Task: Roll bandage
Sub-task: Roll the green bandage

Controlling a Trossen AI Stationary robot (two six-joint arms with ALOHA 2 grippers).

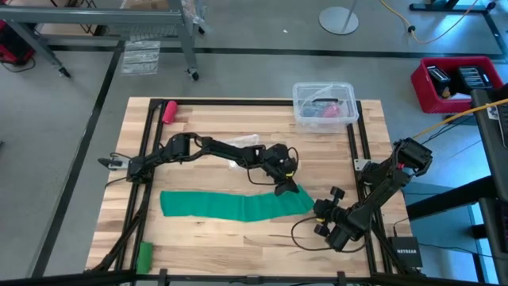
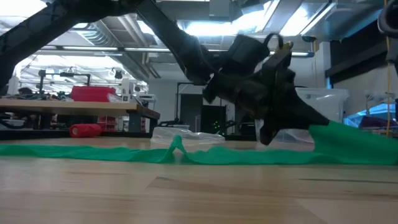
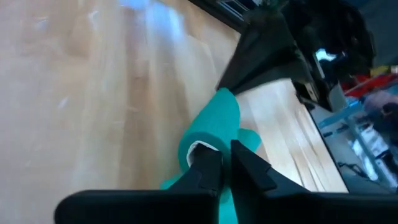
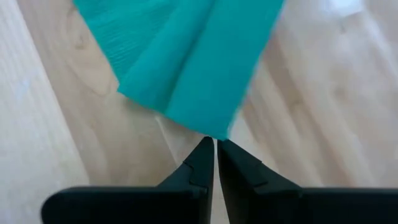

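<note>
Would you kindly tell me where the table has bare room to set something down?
Free wood lies between the bandage and the table's near edge. It is crowded around the bandage's right end, where both pincers grip.

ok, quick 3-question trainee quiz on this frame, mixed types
1. True or false: the left gripper is shut on the bandage.
2. Which lies nearest the table's front-left corner? A) pink roll B) green roll C) plastic box
3. Fill in: the right gripper is shut and holds ____.

Key: 1 true. 2 B, the green roll; the pink roll and plastic box sit at the far edge. 3 a corner of the bandage.
</note>
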